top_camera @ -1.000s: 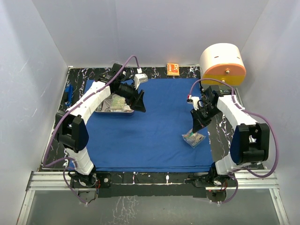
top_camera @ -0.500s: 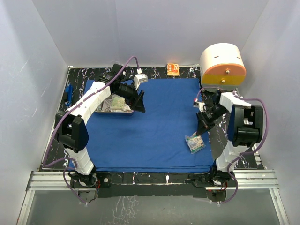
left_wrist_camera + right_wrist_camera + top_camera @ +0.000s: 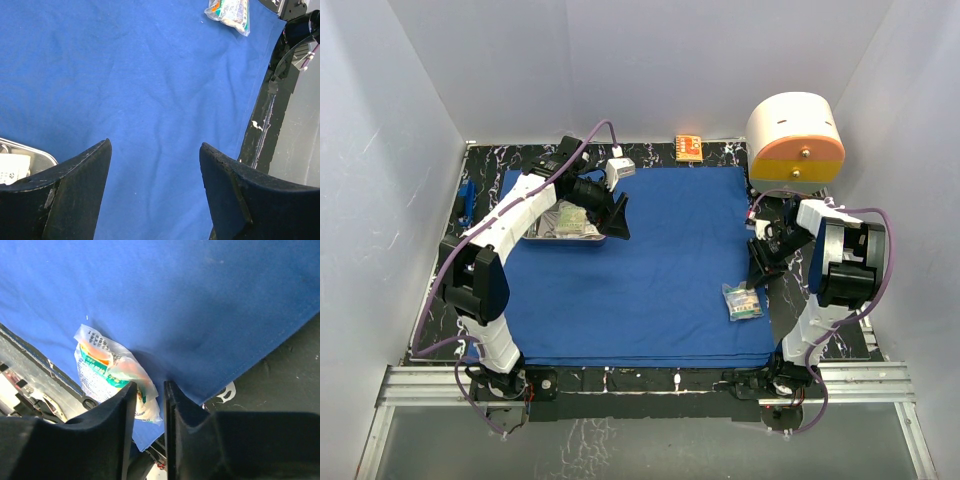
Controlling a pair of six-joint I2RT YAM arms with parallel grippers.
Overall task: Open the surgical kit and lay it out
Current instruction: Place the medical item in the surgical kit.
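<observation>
The royal-blue cloth [image 3: 660, 270] of the surgical kit lies spread flat over the table. On its far left corner sits the steel tray [image 3: 542, 236], with a white packet [image 3: 570, 218] inside. My left gripper [image 3: 618, 218] hovers by the tray's right end, open and empty; its wrist view has the jaws [image 3: 155, 144] wide over bare cloth and the tray corner [image 3: 30, 150]. A sealed packet [image 3: 742, 302] lies on the cloth near the right edge. My right gripper [image 3: 150, 384] stands just above that packet [image 3: 102, 370], jaws a narrow gap apart, gripping nothing.
A big cream-and-orange cylinder [image 3: 796, 135] stands at the back right, close behind the right arm. A small orange box [image 3: 689, 147] lies at the back edge. Black marbled tabletop [image 3: 788, 300] borders the cloth. White walls close in on three sides.
The right gripper carried the packet rightward and down to the cloth's right edge, then parted its jaws and let it go. The left arm has not moved.
</observation>
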